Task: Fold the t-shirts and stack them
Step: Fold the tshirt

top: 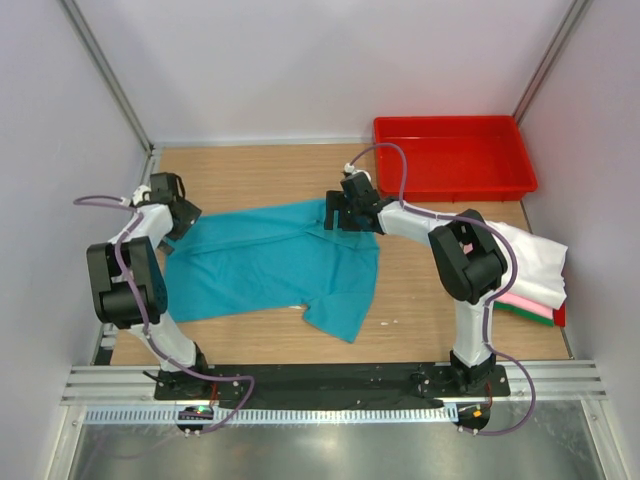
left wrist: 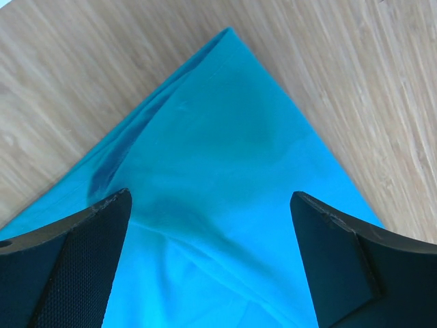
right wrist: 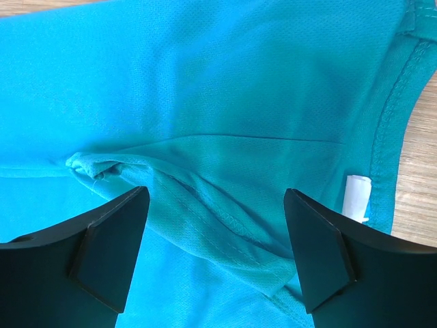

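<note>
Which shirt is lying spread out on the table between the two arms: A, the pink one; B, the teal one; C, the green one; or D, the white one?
B: the teal shirt is spread across the table between the arms, while the white shirt sits on a folded pile at the right edge.

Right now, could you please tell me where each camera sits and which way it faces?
Top external: above and behind the left arm and right arm, looking down on the table, teal t-shirt and red tray; both show.
Left wrist: on the left arm, facing down at a shirt corner; the left gripper shows, open.
Right wrist: on the right arm, facing down at the collar and white label; the right gripper shows, open.
Shared: all three see the teal t-shirt.
</note>
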`<state>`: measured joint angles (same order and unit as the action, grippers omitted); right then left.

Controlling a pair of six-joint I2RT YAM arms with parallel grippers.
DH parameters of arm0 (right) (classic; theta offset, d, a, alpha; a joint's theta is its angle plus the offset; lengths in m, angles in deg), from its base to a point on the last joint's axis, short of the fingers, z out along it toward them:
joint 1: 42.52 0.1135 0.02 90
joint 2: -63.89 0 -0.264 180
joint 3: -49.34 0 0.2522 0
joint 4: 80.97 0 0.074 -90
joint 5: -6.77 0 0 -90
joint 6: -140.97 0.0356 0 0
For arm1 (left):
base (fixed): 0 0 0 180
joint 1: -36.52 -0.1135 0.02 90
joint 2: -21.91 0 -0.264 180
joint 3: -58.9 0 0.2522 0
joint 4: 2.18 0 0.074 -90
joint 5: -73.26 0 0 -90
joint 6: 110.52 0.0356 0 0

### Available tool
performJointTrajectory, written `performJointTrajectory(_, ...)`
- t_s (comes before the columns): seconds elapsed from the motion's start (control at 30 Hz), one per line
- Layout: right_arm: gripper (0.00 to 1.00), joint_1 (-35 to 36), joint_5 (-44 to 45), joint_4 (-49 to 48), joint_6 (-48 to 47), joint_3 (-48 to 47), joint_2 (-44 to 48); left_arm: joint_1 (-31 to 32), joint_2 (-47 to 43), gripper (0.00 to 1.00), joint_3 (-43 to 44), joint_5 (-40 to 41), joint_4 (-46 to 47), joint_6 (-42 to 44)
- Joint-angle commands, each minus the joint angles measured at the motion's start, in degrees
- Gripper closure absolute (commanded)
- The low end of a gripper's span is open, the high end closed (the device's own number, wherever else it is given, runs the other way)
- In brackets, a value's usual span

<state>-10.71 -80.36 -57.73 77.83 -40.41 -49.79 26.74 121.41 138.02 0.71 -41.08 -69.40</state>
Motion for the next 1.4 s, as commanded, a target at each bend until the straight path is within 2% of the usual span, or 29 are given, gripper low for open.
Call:
performJointTrajectory(0.0,0.14,0.4,0.6,-1.3,-0.3,0.0,2.8,-0.7,-4.1,0.00,-1.3,2.9,-3.8,-0.2)
performJointTrajectory(0.2,0.13,0.3,0.9,-0.9,-0.5,0.9,3.6,-0.9,-6.5,0.00,-6.8,2.8,-4.0,-0.3)
performJointTrajectory(0.47,0.13,0.4,2.0,0.7,-1.0,1.9,5.8,-1.5,-8.2,0.00,-9.4,1.8,-4.9,-0.1)
performJointTrajectory(0.63,0.12,0.3,1.5,1.2,-1.4,1.8,6.9,-2.5,-9.6,0.00,-7.2,3.0,-5.1,2.3)
performJointTrajectory(0.7,0.12,0.4,1.0,1.7,-2.0,0.8,6.7,-2.4,-9.9,0.00,-3.5,2.6,-5.8,4.4)
performJointTrajectory(0.87,0.12,0.4,-1.5,2.0,-4.3,-4.1,3.7,-0.8,-12.4,0.00,3.7,-2.8,-6.9,9.5)
performJointTrajectory(1.0,0.12,0.4,-1.4,2.9,-4.1,-9.6,-0.3,4.8,-12.7,0.00,8.4,-6.0,-7.1,13.9)
performJointTrajectory(1.17,0.14,0.8,-1.9,5.2,-4.0,-18.0,-7.1,9.2,-11.0,0.00,7.2,-10.8,-4.6,14.8)
performJointTrajectory(1.27,0.15,1.0,-4.8,6.1,-4.2,-19.6,-8.7,9.2,-10.4,0.00,4.4,-15.6,0.1,13.0)
performJointTrajectory(1.37,0.22,1.2,-7.1,4.9,-3.1,-18.5,-8.7,9.3,-9.5,0.00,2.8,-18.8,3.5,11.4)
